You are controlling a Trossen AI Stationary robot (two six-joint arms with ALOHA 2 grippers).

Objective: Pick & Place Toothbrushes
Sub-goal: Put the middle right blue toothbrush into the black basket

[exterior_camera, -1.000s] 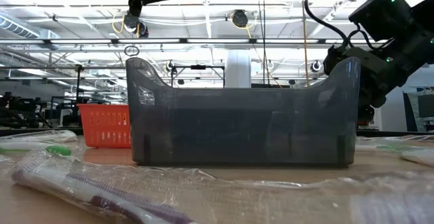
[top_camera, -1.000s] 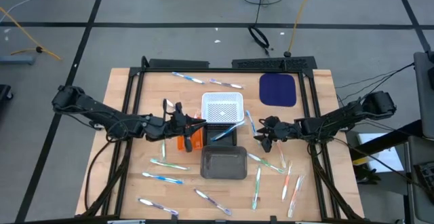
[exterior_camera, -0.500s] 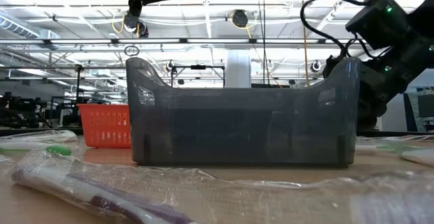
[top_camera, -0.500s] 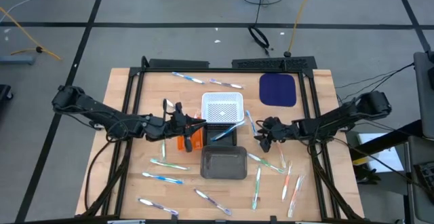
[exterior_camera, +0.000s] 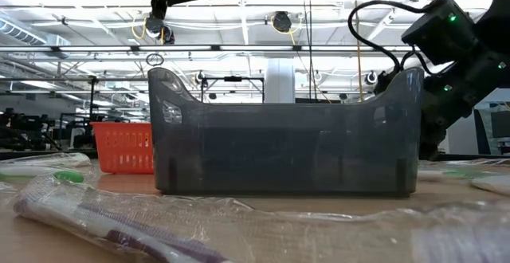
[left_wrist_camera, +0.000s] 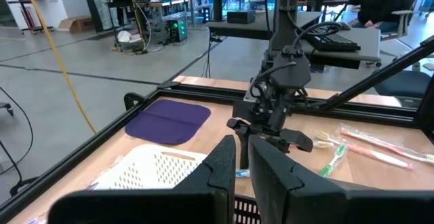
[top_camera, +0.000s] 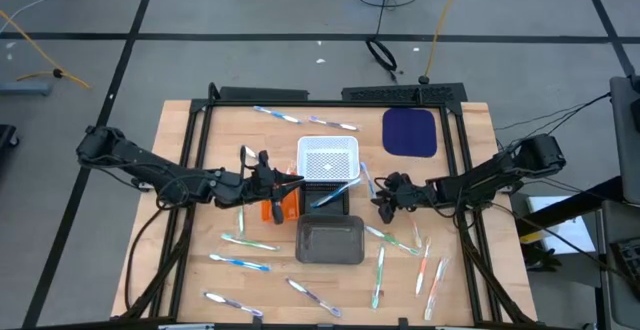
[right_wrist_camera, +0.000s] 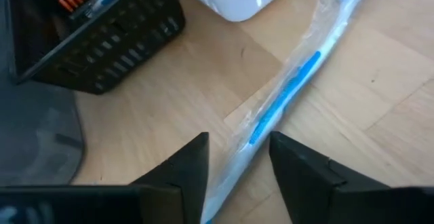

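Note:
Several wrapped toothbrushes lie flat on the wooden table. One blue and white toothbrush lies beside the white basket. My right gripper is open and low over its nearer end, one finger on each side; I cannot tell whether they touch it. In the high view this gripper is right of the black basket. My left gripper hovers raised by the orange basket, fingers nearly together, with a sliver of a blue toothbrush on the table seen through the gap. My left gripper has nothing pinched between its two fingers, which point level toward the table's right. Only a small blue piece shows through the narrow gap; the fingers hide which part of the toothbrush it is.
A grey tray stands near the table's middle and fills the low view. A dark blue mat lies at the far right. More toothbrushes are scattered along the near side and two at the far edge.
My right gripper has sunk toward the table and edged a little toward the table's left, closer to the toothbrush beside the white basket.

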